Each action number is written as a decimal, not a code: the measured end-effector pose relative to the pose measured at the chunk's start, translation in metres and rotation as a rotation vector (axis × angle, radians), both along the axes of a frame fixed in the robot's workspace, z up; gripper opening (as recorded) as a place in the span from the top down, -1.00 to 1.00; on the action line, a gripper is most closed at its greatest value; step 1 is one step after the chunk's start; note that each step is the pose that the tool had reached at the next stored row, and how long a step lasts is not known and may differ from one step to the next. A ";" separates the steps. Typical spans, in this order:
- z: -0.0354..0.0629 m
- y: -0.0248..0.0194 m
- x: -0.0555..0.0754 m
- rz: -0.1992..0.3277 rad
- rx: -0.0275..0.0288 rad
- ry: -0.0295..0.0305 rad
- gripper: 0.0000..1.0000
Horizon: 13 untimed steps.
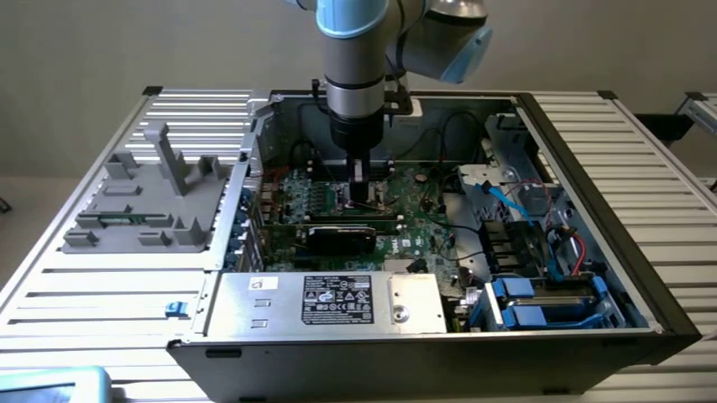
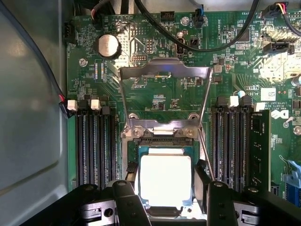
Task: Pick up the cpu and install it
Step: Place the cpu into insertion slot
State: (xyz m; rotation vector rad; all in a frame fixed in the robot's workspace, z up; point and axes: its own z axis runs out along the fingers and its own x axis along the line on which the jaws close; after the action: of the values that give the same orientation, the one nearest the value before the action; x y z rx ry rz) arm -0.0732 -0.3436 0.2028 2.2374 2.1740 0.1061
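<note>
An open computer case is seen lying on its side on a table of pale ribbed metal slats, photographed against a plain beige wall. The slatted surface is shown running out on both sides of the case; on the exterior view's left it is occupied by a grey moulded fixture with upright posts, and a small blue clip is seen near the case's front corner. A silver box with a white label is mounted along the case's near edge, with blue drive caddies beside it on the exterior view's right. The robot arm is pictured reaching straight down into the case, its gripper placed low over the green motherboard. In the wrist view the cpu is seen directly over the socket, below the raised metal load plate and between banks of black memory slots. The gripper is shown partly closed, its two black fingers set against opposite sides of the shiny square chip, which is clasped between them. Whether the chip is fully seated cannot be told. A round coin battery and black cables are visible farther up the board.
</note>
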 end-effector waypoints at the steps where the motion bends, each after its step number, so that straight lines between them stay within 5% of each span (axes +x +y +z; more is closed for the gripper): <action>1: -0.0004 0.0001 0.000 0.000 0.0000 0.0004 -0.09; 13: -0.0036 0.0015 0.003 0.000 -0.0001 0.0141 -0.09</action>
State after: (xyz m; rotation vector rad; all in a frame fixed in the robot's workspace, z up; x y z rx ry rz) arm -0.0702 -0.3420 0.1992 2.2449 2.1809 0.0905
